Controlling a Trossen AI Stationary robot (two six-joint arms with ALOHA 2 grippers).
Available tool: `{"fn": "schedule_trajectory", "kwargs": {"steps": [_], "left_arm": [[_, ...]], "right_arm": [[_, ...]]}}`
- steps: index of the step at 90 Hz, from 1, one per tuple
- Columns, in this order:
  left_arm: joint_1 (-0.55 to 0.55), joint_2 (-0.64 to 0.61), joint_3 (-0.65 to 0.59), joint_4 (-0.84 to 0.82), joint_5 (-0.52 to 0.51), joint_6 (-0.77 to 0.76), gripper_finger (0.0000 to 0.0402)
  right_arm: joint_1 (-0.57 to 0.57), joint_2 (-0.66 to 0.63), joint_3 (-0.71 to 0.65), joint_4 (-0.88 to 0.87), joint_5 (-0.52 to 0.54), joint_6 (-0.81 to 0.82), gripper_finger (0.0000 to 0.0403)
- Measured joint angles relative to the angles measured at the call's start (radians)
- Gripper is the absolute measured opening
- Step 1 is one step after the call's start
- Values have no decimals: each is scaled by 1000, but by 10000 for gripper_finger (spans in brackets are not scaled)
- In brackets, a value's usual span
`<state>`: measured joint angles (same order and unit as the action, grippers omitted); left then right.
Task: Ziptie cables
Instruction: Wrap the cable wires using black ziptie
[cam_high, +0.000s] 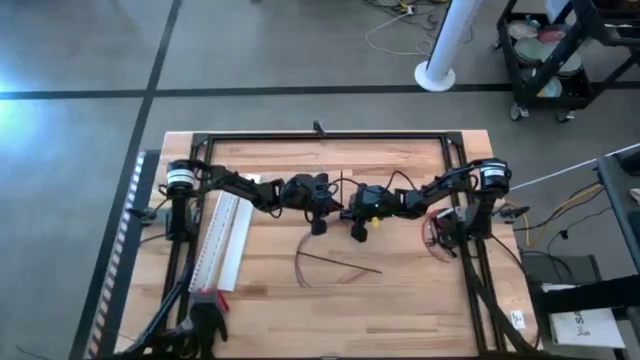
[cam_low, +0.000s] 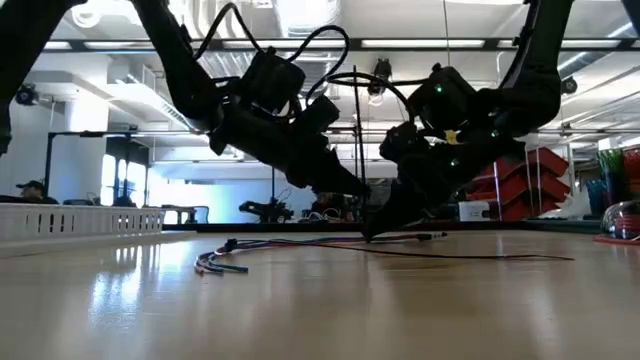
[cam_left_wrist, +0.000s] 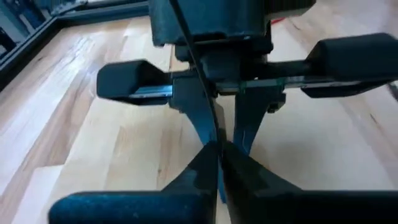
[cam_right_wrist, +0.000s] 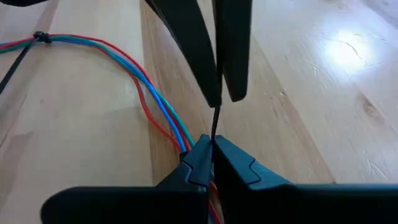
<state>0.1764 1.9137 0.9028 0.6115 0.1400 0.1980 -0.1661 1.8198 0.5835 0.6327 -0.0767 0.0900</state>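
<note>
- Red, blue and green wires make up the cables (cam_right_wrist: 140, 84), and in the right wrist view they sweep from the upper left of the frame down to the bottom centre, lying on the wooden table (cam_right_wrist: 323, 93).
- Up at the top left of that same view, a thin black zip tie (cam_right_wrist: 41, 37) is wrapped round the bundle, its tail trailing off toward the left edge.
- From above, the cables (cam_high: 335, 262) lie just below centre frame, right under the two arms that meet in the middle.
- Right gripper (cam_right_wrist: 212, 152) sits at the bottom centre of its own view, fingers pressed together on a thin black strand that rises straight up.
- Left gripper (cam_right_wrist: 217, 96) hangs from the top of that frame, tips clenched on the upper end of the same strand.
- Left wrist view agrees: the left gripper (cam_left_wrist: 217, 152) is pinched tight on the thin dark line, with the right gripper facing it head on.
- In the low view, the two grippers meet tip to tip at centre frame, just above the tabletop.
- A white slotted strip (cam_high: 228, 238) lies at the left of the overhead frame, well apart from the cables.
</note>
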Motion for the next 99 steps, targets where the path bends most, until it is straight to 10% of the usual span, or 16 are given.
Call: {"fn": "schedule_trajectory", "kwargs": {"steps": [99], "left_arm": [[5, -67, -3, -114, 11, -35, 63]], "right_arm": [[13, -104, -1, -52, -1, -23, 0]]}}
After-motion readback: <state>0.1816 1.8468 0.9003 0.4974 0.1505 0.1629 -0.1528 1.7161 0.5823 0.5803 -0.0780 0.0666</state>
